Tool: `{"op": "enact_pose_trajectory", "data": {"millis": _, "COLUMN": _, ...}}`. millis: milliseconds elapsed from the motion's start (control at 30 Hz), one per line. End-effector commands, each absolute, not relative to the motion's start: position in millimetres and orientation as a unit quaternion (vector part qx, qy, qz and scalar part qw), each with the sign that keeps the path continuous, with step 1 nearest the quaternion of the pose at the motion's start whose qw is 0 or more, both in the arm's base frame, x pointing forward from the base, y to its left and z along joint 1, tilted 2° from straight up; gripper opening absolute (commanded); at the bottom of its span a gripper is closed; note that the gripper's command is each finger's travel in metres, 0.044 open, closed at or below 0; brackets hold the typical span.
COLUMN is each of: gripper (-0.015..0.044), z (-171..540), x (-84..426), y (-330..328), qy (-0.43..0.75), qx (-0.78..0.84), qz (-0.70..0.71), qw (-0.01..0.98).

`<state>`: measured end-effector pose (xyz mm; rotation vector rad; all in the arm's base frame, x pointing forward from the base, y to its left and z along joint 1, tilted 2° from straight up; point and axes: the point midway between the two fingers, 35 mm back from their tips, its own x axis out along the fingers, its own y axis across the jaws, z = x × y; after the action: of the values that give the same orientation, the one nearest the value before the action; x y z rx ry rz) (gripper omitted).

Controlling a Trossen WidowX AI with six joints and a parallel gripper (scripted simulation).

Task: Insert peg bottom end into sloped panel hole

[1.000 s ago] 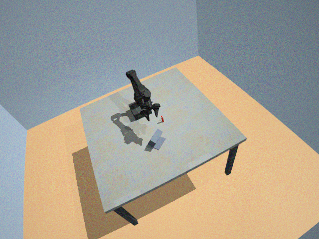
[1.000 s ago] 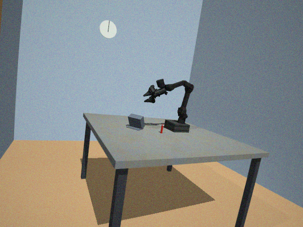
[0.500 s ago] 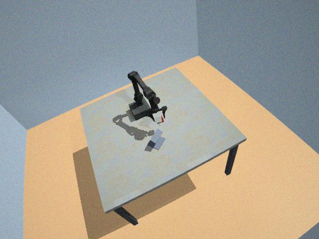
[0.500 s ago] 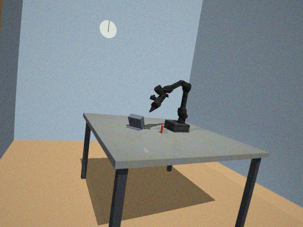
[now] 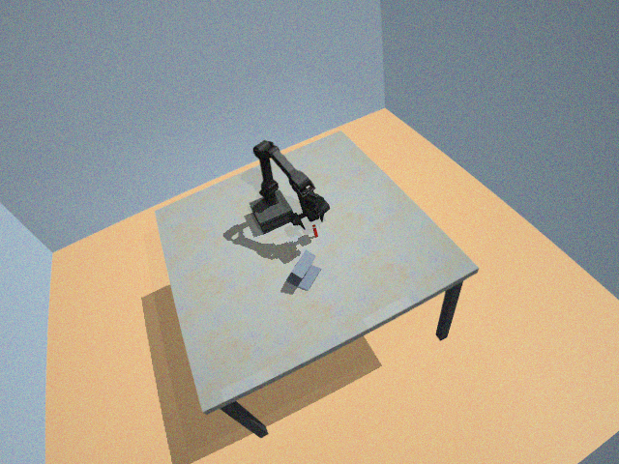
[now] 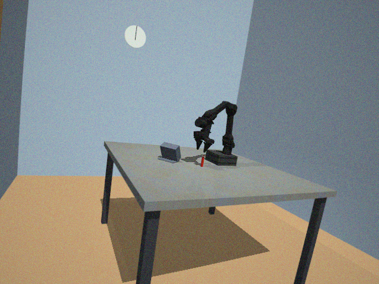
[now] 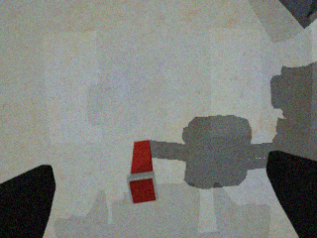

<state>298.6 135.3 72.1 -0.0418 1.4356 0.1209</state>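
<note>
A red peg (image 5: 315,231) (image 6: 202,161) (image 7: 142,158) stands upright on the table, with a light grey band near its top. In the wrist view its top looks square, so it has flat sides. My gripper (image 5: 312,222) (image 6: 201,150) (image 7: 162,171) is open and empty. It points down, with its fingertips above the peg. In the wrist view the peg shows between the two fingers, nearer the left one. The grey-blue block with the sloped panel (image 5: 305,261) (image 6: 170,153) stands in front of the robot. I cannot make out its hole in any view.
The table (image 5: 240,339) (image 6: 232,186) bears the robot's base (image 5: 273,215) (image 6: 221,158) behind the peg. A flat grey-blue plate (image 5: 310,277) lies against the panel block. A dark corner (image 7: 303,10) shows at the top right of the wrist view. The arm's shadow lies beside the peg.
</note>
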Motion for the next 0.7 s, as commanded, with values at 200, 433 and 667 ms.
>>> {"op": "enact_pose_trajectory", "data": {"millis": 200, "gripper": 0.0440, "z": 63, "x": 278, "y": 143, "qy": 0.696, "qx": -0.062, "qz": 0.089, "qw": 0.709}}
{"op": "enact_pose_trajectory", "data": {"millis": 433, "gripper": 0.0440, "z": 54, "x": 279, "y": 144, "qy": 0.696, "qx": -0.062, "qz": 0.089, "qw": 0.709}}
{"op": "enact_pose_trajectory", "data": {"millis": 667, "gripper": 0.0440, "z": 42, "x": 280, "y": 145, "qy": 0.696, "qx": -0.062, "qz": 0.089, "qw": 0.709}}
